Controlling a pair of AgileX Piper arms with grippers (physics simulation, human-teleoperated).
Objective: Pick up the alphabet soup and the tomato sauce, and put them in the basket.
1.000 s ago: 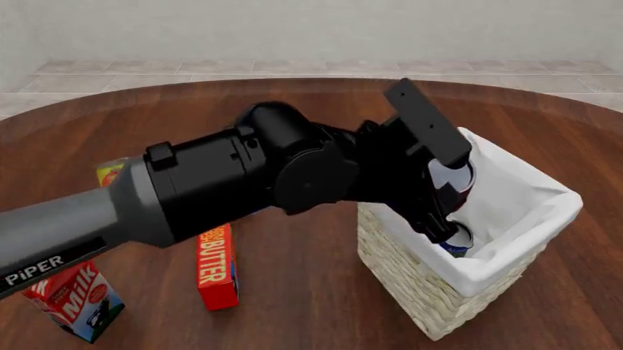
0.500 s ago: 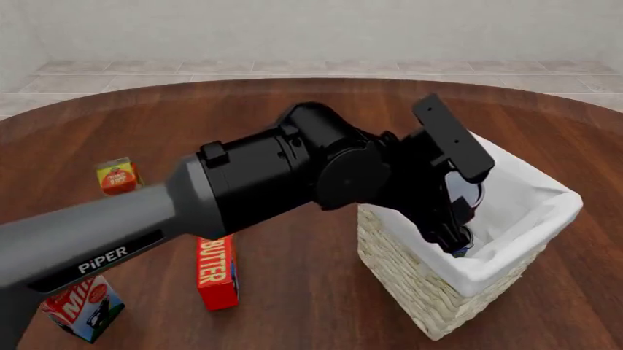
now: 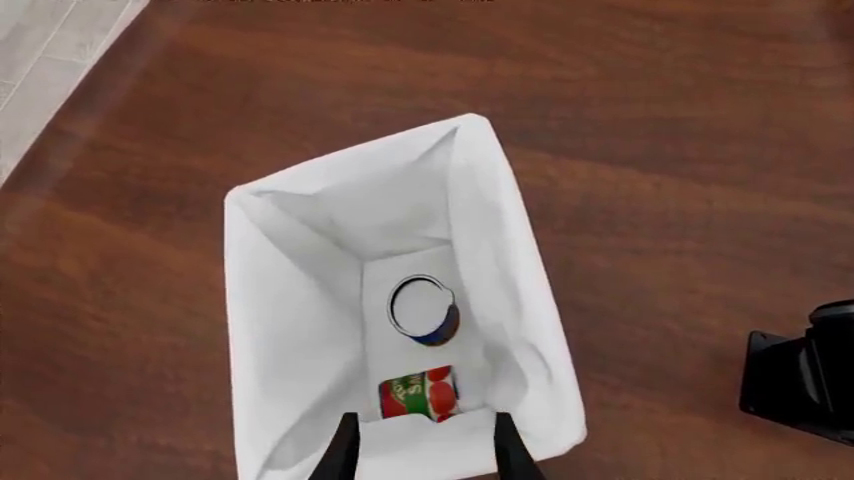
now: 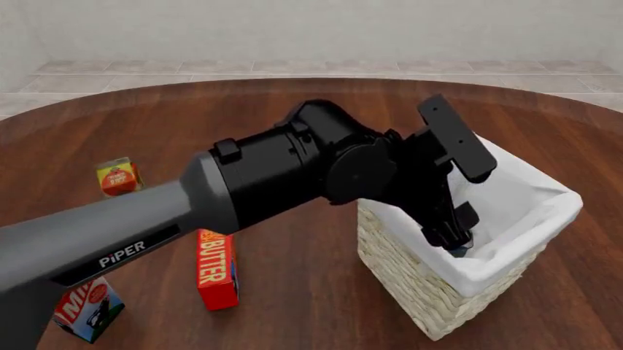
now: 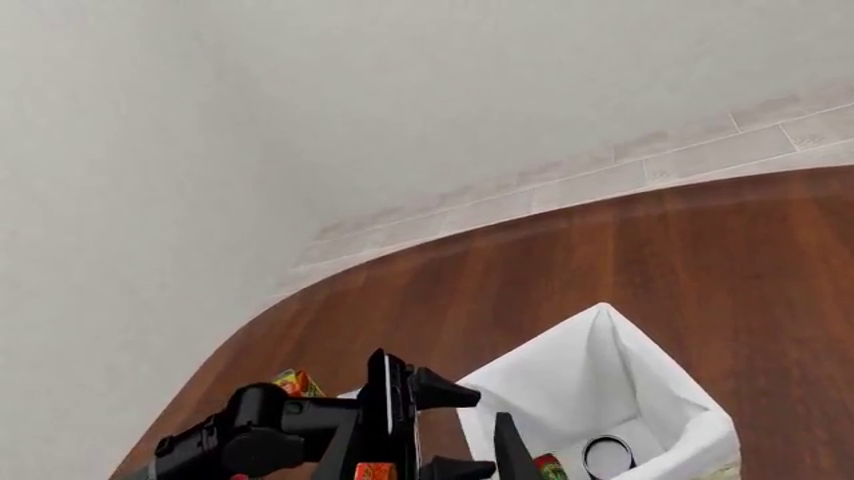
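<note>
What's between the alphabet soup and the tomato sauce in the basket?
Nothing: left wrist view shows only bare white lining between the alphabet soup and the tomato sauce on the floor of the basket.

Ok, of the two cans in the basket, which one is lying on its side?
The tomato sauce: its red-and-green label faces up, just beyond the left gripper. The alphabet soup stands upright, showing its round silvery top, in the basket.

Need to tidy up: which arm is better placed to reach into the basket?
Left. Its fingers hang open directly over the basket, tomato sauce and alphabet soup below; the right fingers sit higher, farther off.
</note>
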